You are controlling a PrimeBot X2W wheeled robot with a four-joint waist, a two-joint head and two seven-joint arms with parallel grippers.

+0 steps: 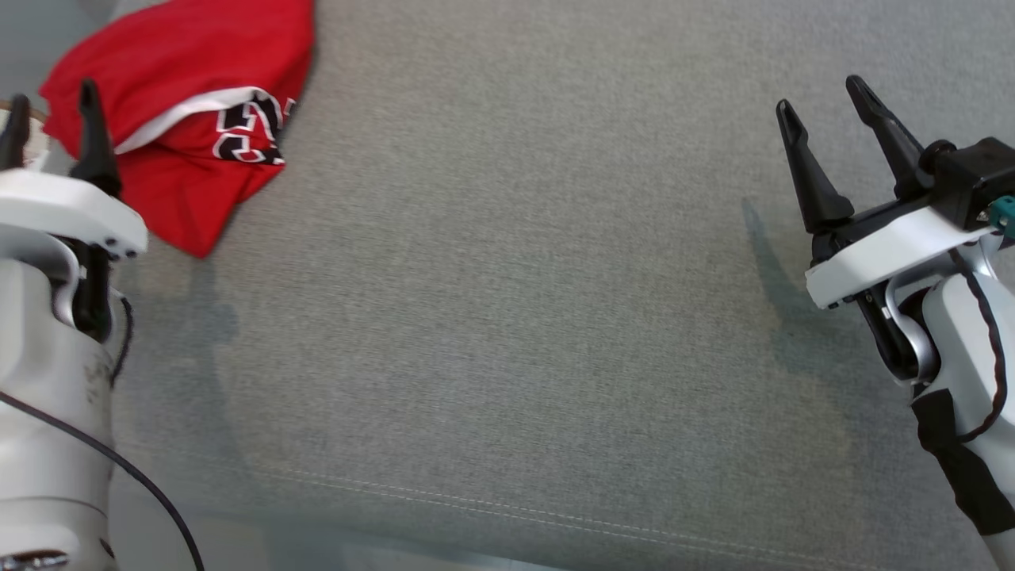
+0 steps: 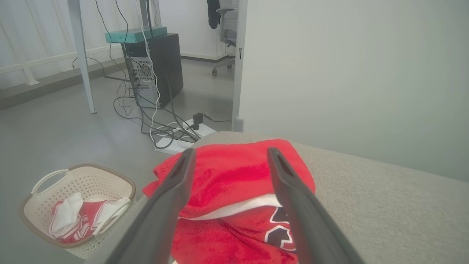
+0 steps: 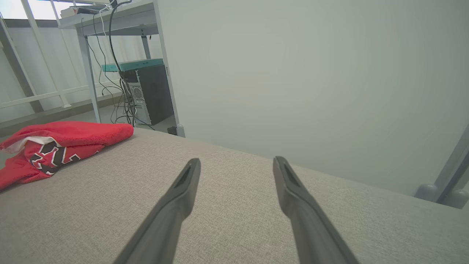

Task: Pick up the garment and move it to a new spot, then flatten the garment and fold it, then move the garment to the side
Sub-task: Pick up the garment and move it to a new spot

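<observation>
The garment (image 1: pixel 190 119) is a red piece with a white band and black-and-white lettering, lying bunched at the far left corner of the grey fabric surface (image 1: pixel 515 317). My left gripper (image 1: pixel 51 91) hovers open at the garment's near left edge, nothing between its fingers; in the left wrist view its fingers frame the garment (image 2: pixel 231 176) from above. My right gripper (image 1: pixel 821 91) stands open at the far right, well away from it. In the right wrist view my open right gripper (image 3: pixel 236 161) points over bare fabric, with the garment (image 3: pixel 62 141) far to the left.
A cream laundry basket (image 2: pixel 121 183) holding red and white cloth stands on the floor beside the surface's left edge. Beyond it are a power strip with cables (image 2: pixel 176 135), a computer tower (image 2: pixel 161 69) and table legs. A pale wall panel (image 3: pixel 293 73) borders the far side.
</observation>
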